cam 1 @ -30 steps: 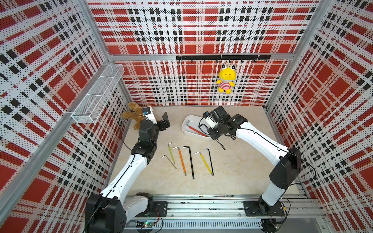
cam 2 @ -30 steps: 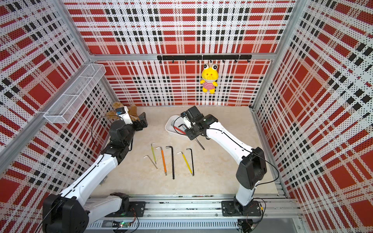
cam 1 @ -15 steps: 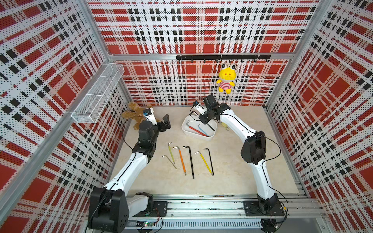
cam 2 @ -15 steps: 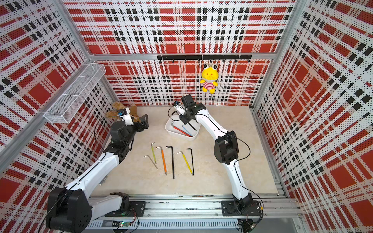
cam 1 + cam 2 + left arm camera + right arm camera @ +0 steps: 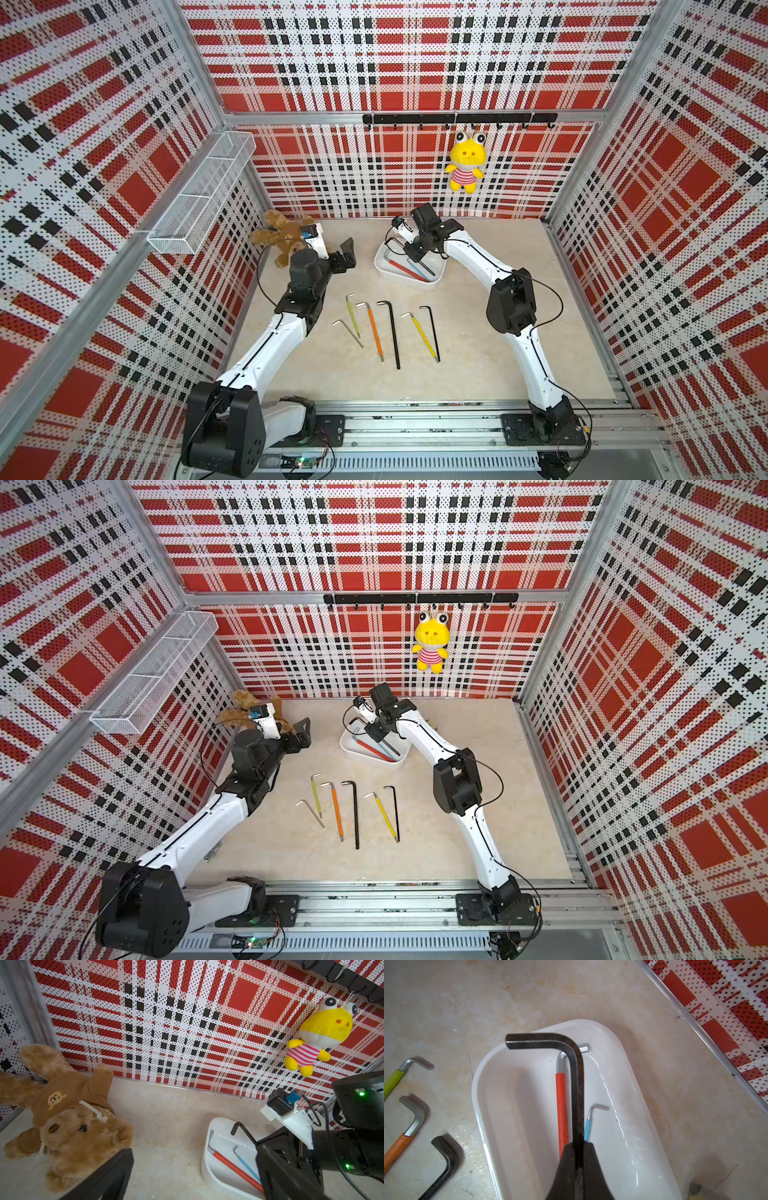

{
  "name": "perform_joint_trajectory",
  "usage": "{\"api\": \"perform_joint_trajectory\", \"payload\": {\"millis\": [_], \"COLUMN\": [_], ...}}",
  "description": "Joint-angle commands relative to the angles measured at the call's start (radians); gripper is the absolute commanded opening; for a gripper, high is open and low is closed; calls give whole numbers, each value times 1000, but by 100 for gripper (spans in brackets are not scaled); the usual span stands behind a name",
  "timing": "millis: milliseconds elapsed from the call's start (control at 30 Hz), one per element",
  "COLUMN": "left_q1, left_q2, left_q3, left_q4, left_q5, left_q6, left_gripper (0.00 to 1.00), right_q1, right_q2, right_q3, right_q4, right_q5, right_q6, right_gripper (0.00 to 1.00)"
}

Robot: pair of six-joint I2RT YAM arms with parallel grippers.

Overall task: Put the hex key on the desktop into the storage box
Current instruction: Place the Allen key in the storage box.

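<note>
your right hand (image 5: 576, 1147) is pinched tight on the black hex key (image 5: 576, 1084), holding it over the storage box (image 5: 476, 1095), not yet let go. a red key (image 5: 561, 1105) and a blue key (image 5: 587, 1128) already lie inside. six more keys (image 5: 392, 332) lie in a row on the table (image 5: 478, 374). your left hand (image 5: 347, 257) stands wide and empty beside the teddy bear (image 5: 278, 241).

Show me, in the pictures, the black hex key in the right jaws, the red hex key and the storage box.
black hex key (image 5: 575, 1088): right wrist view, middle of its long shank.
red hex key (image 5: 561, 1105): right wrist view, on the red sleeve.
storage box (image 5: 476, 1095): right wrist view, on its rim.
</note>
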Motion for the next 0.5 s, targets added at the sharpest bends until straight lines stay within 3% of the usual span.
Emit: {"api": "perform_joint_trajectory", "payload": {"millis": [0,467], "left_q1": [-8,-14], "left_q2": [-20,-31], "left_q3": [29,35], "left_q4": [-15,-30], "left_q5": [-9,-6], "left_q6": [17,24], "left_gripper": [99,99], "right_q1": [5,5], "right_q2": [28,119], "right_q3": [21,33], "right_q4": [24,29], "right_q5": [-15,41], "right_q6": [20,64], "right_gripper": [0,0]}}
